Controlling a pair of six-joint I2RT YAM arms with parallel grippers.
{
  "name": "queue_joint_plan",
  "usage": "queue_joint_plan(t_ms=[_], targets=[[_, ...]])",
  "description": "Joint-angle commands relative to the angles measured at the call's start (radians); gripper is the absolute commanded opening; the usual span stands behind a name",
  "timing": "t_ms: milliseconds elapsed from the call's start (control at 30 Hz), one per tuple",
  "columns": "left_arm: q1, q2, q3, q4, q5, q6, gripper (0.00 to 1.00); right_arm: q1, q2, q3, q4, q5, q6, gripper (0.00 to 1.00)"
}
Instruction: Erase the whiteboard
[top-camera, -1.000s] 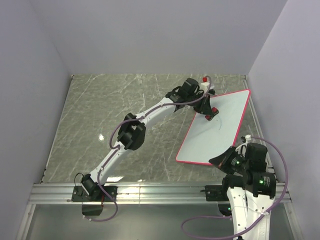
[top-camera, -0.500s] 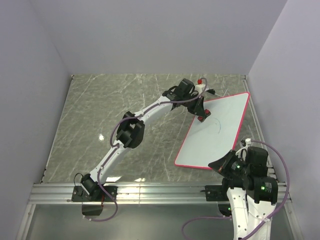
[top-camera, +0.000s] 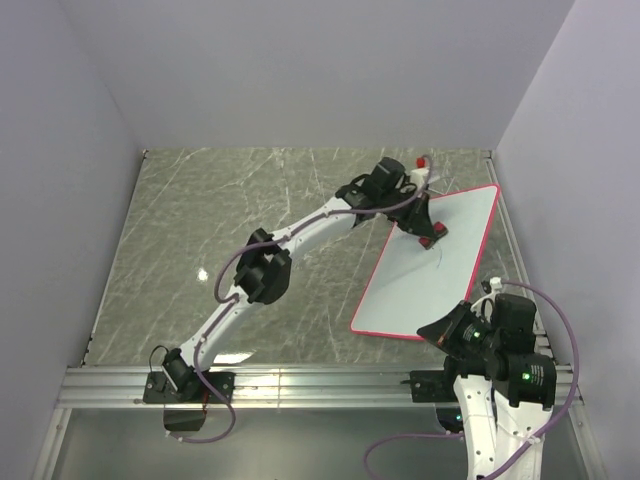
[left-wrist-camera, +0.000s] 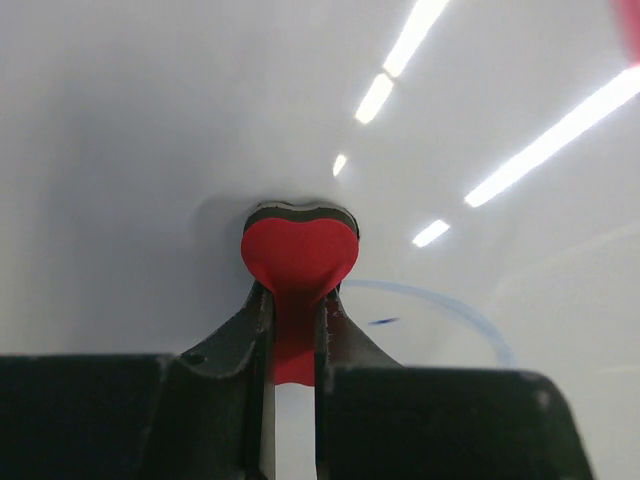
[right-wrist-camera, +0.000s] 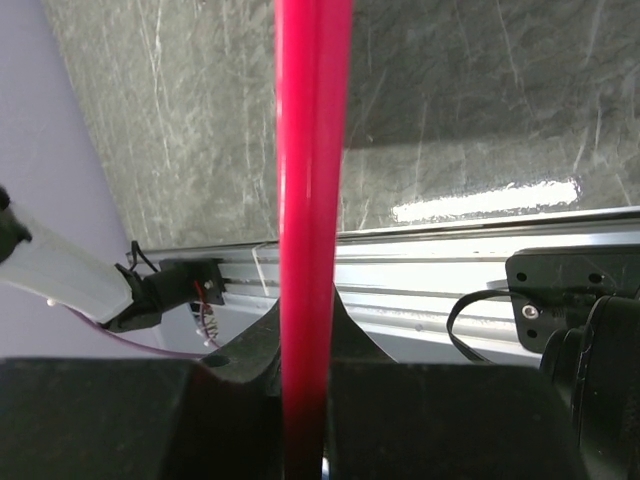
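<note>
The whiteboard (top-camera: 430, 270), white with a pink-red rim, lies tilted at the right of the table. My left gripper (top-camera: 431, 236) is shut on a small red eraser (left-wrist-camera: 299, 252) and presses it on the board's upper part. A faint blue arc (left-wrist-camera: 455, 305) and a small blue dash remain just right of the eraser. My right gripper (top-camera: 448, 327) is shut on the board's near edge; in the right wrist view the pink-red rim (right-wrist-camera: 311, 200) runs upright between my fingers (right-wrist-camera: 250, 340).
The grey marbled tabletop (top-camera: 220, 230) spreads to the left of the board. A metal rail (top-camera: 300, 385) runs along the near edge. Walls enclose the table at the back and both sides; the board's far corner lies close to the right wall.
My left gripper with the eraser swept left across the board's top, then back right to about mid-width. The board shifted slightly. The right gripper kept its hold.
</note>
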Motion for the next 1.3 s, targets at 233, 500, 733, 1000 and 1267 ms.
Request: queue_joint_plan(t_ms=[233,500,733,1000,1267], targets=[[-0.324,-0.179,-0.165,-0.187,0.04,0.175,0.0,0.037,0.036,0.023,-0.08,-0.178,-0.081,0.0],[-0.298,-0.197,-0.281,-0.254,-0.09,0.163,0.0,0.037,0.021,-0.003,-0.063,-0.184,-0.063,0.0],[-0.123,-0.094,-0.241,-0.184,-0.122,-0.036,0.0,0.037,0.018,0.0,-0.066,-0.179,-0.063,0.0],[0.012,0.017,-0.242,-0.228,-0.191,-0.124,0.0,0.037,0.039,0.029,-0.063,-0.173,-0.058,0.0],[0.029,-0.015,-0.274,-0.233,-0.185,-0.114,0.0,0.037,0.064,0.048,-0.014,-0.144,-0.041,0.0]])
